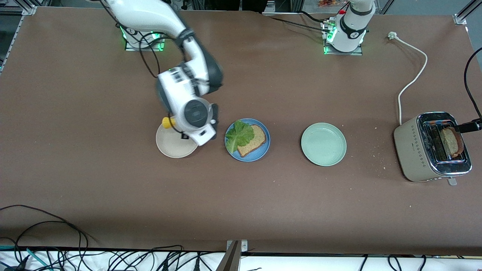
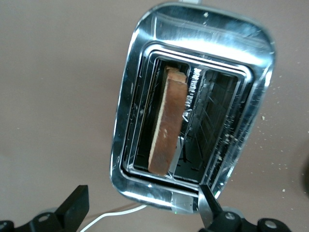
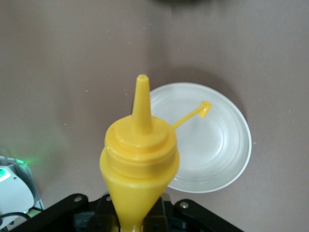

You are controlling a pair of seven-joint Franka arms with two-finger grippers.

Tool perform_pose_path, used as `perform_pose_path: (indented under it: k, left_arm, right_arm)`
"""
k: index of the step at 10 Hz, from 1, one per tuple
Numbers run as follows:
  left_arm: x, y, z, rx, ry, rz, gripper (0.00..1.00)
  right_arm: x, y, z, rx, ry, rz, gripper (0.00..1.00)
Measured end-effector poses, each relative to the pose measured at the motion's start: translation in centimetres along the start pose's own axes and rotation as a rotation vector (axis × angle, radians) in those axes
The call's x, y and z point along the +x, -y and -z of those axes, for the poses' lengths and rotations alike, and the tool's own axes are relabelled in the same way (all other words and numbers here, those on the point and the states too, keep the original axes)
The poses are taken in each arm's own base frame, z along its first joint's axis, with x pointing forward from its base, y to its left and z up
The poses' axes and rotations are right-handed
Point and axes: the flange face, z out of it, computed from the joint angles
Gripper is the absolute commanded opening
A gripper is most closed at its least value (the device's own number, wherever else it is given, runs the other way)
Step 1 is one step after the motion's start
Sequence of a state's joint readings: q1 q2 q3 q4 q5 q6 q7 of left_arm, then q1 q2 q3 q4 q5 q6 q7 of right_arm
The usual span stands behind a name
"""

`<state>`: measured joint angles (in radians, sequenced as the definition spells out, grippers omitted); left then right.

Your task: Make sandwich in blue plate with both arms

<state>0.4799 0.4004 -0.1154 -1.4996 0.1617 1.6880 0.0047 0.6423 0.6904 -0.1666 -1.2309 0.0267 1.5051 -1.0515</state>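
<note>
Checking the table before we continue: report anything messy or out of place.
Crumbs lie scattered on the table around the toaster, between it and the green plate. Its power cord lies unplugged. Nothing else stands out.

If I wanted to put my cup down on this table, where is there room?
Bare room: the wide strip nearer the camera than the beige plate, blue plate and green plate; also between green plate and toaster. Crowded: around the beige plate, under the right tool holding the yellow bottle.
</note>
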Motion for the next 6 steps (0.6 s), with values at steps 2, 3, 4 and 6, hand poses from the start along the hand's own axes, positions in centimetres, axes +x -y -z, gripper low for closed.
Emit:
perform_pose_path:
  k: [2,3,4,6]
  left_arm:
    - [1.1,0.0,-3.1,-0.009,0.045,-0.004,1.0]
    - [1.5,-0.1,-4.2,-0.011,0.061,-0.005,1.0]
    - [1.7,0.1,-5.0,-0.014,0.074,-0.001,1.0]
    - [1.8,1.5,-6.0,-0.021,0.088,0.019,0.9]
  right_arm:
    - [-8.0,-3.3,-0.2,0.132,-0.192,0.062,0.0]
    - [-11.3,-4.6,-1.0,0.183,-0.28,0.111,0.0]
    - [-14.5,-5.6,-2.0,0.226,-0.367,0.162,0.0]
    - [-20.5,-7.0,-4.6,0.283,-0.546,0.28,0.0]
